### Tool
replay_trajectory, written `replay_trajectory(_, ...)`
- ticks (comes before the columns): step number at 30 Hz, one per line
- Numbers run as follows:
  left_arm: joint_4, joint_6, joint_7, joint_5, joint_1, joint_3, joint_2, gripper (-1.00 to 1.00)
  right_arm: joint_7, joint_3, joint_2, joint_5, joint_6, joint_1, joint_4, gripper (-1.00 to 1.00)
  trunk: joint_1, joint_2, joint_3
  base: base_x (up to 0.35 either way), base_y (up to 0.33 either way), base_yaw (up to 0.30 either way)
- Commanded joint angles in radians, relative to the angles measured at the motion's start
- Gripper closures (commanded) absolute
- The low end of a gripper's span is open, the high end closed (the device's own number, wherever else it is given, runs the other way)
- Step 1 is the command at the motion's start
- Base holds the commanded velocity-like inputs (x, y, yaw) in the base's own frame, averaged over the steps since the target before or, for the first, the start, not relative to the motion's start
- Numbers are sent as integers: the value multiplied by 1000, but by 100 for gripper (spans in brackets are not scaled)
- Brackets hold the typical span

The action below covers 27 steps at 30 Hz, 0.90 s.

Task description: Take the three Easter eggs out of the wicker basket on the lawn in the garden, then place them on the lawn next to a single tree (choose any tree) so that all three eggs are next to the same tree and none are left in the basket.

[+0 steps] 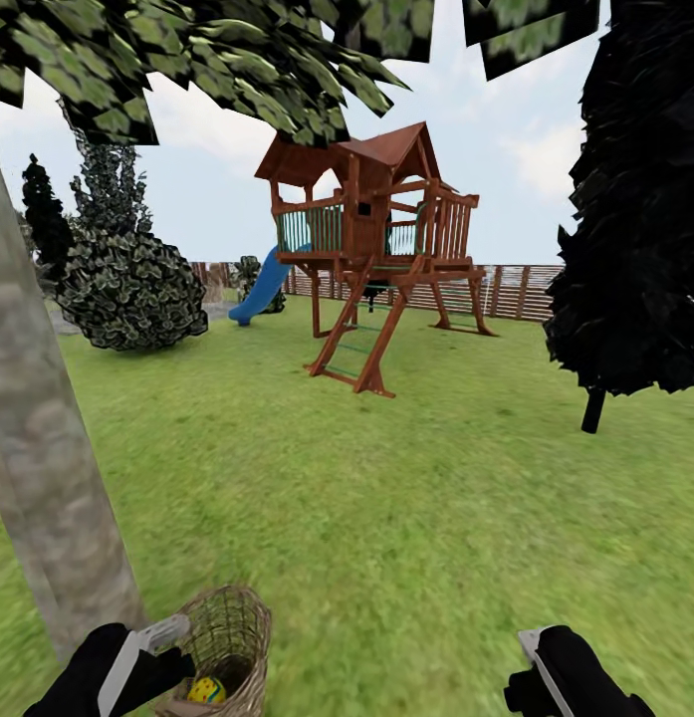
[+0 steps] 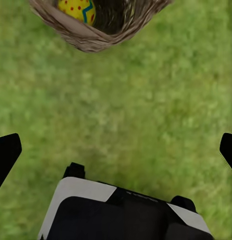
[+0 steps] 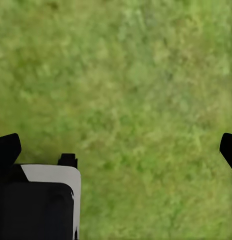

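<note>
Basket: the wicker basket point(image 1: 225, 647) sits on the lawn point(image 1: 406, 518) at the near left of the head view, just beside the foot of the tree point(image 1: 38, 468) with the thick mottled grey-brown trunk; it appears tipped, its opening facing the camera.
Egg: one yellow Easter egg point(image 1: 206, 689) lies inside the basket, low in its bowl; in the left wrist view the same egg point(image 2: 77, 10) shows red dots and a blue zigzag, resting against the woven wall of the basket point(image 2: 91, 37).
Left gripper: the left gripper point(image 1: 152, 647) hangs just beside the basket's rim on the trunk side; whether it touches the rim cannot be told. In the left wrist view its dark fingers point(image 2: 6, 152) stand wide apart with bare grass between them, and the basket and egg lie ahead of the fingertips, not between them.
Right gripper: the right gripper point(image 1: 534, 665) hovers over open grass well apart from the basket; its fingers point(image 3: 7, 149) are spread wide with nothing between them.
Surroundings: a wooden play tower point(image 1: 371, 249) with a blue slide point(image 1: 259, 289) stands mid-lawn, a brown slatted fence point(image 1: 516, 289) behind it, a black-leaved tree point(image 1: 635, 209) at right.
</note>
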Motion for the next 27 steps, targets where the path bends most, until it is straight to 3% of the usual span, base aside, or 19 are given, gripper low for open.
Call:
replay_trajectory(1, -1, 4, 0, 4, 0, 2, 0, -100, 8, 2, -1, 8, 4, 0, -1, -100, -3, 7, 3, 295, -4, 0)
replay_trajectory(5, -1, 4, 1, 4, 0, 3, -1, -100, 8, 2, -1, 9, 4, 0, -1, -100, -18, 35, 15, 286, -1, 0)
replay_trajectory(15, -2, 7, -2, 4, 0, 1, 2, -100, 8, 3, 0, 13, 4, 0, -1, -100, -18, 35, 15, 197, 0, 0)
replay_trajectory(16, -5, 8, -3, 4, 0, 1, 5, -100, 8, 2, -1, 12, 3, 0, -1, -100, -18, 35, 15, 40, 0, 0)
replay_trajectory(17, -10, 12, -5, 4, 0, 2, 33, -100, 8, 2, -1, 12, 3, 0, -1, -100, -18, 35, 15, 8, 0, 0)
replay_trajectory(19, -11, 13, -5, 5, 0, 2, 50, -100, 8, 2, -1, 12, 3, 0, 0, -100, -18, 35, 15, 3, 0, 0)
replay_trajectory(27, -10, 12, -3, 5, 0, 1, 55, -100, 8, 2, -1, 12, 3, 0, 1, -100, -18, 35, 15, 14, 0, 0)
